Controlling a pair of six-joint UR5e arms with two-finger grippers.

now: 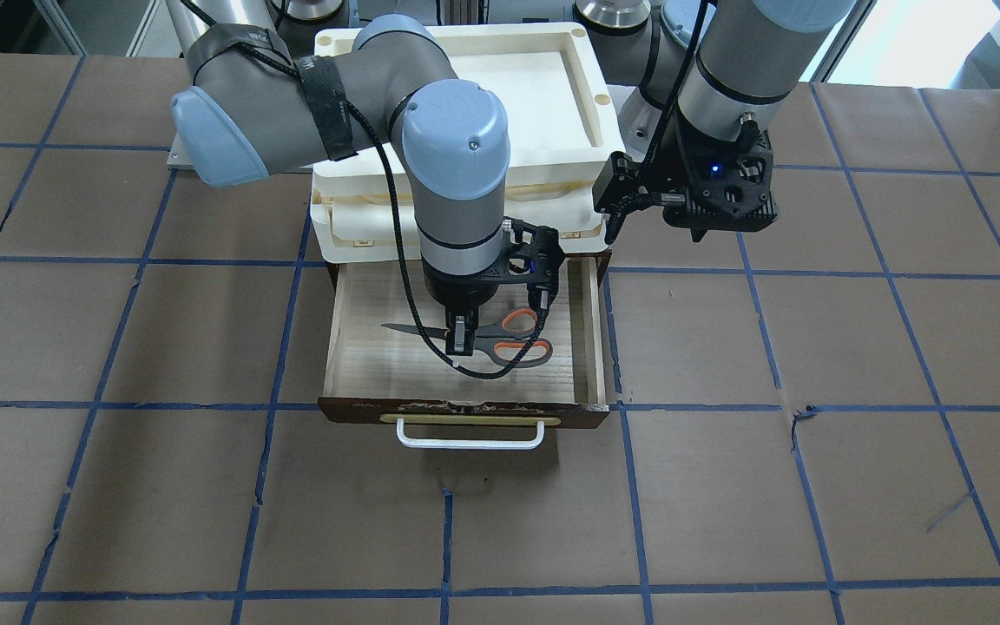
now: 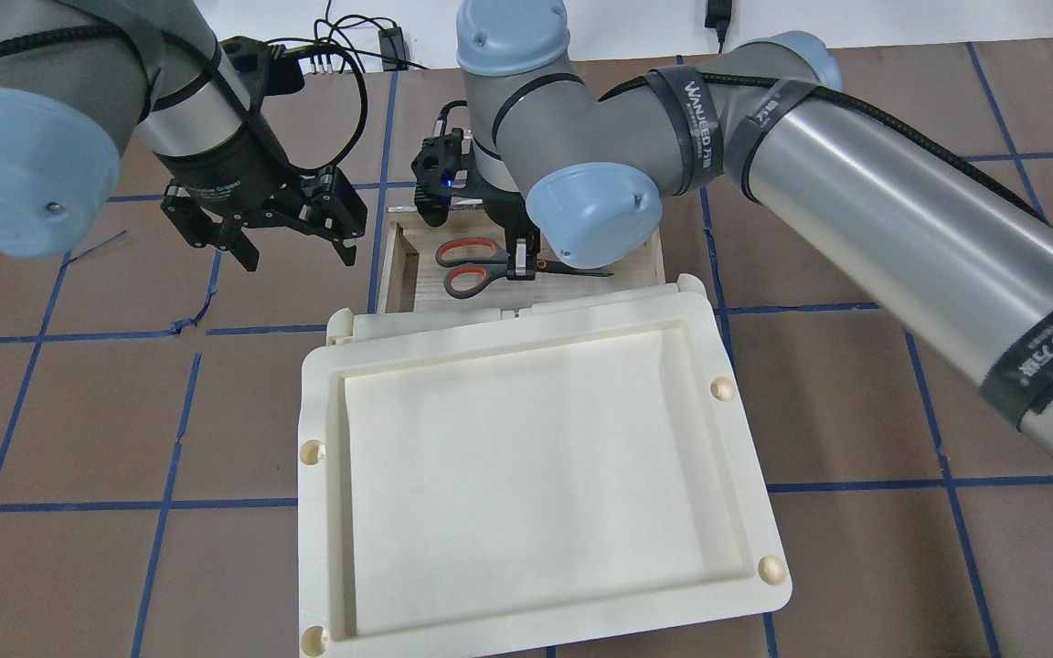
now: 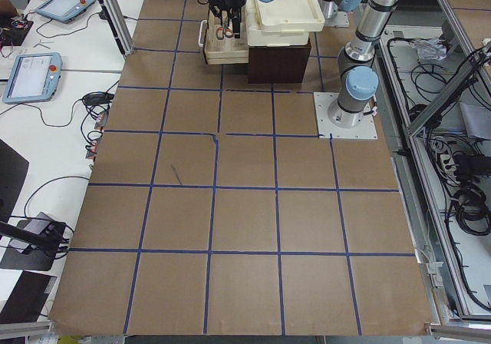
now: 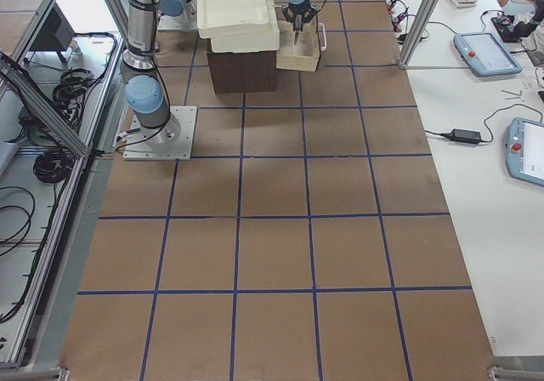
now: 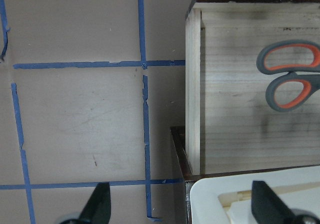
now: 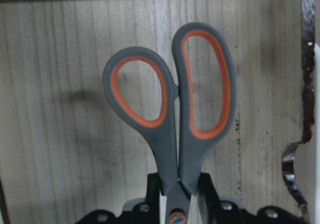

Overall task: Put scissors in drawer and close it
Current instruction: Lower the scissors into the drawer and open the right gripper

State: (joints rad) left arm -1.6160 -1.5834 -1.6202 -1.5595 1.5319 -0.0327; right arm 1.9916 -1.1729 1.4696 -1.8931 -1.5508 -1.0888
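Scissors (image 6: pixel 169 151) fill the right wrist view, grey handles with orange-lined loops, inside the drawer (image 1: pixel 588 330). They sit roughly mid-drawer, blades pointing to the robot's right and loops to its left. Can't tell if they rest on the pale wood floor or hang just above it.

Right gripper (image 1: pixel 463 337) comes straight down into the drawer. Its black fingers (image 6: pixel 205 191) press against both sides of the scissors' neck near the pivot, gripping it.

Drawer is pulled out, with its dark brown front and white bar handle (image 1: pixel 470 440) facing away from the robot. Cream plastic trays (image 2: pixel 325 411) are stacked above it on the dark cabinet (image 3: pixel 280 64).

Left gripper (image 2: pixel 293 256) is up off the table (image 1: pixel 205 503), just beside the drawer on the robot's left. Its fingers (image 5: pixel 97 206) are spread wide with nothing between them. Table is brown paper with a blue tape grid.
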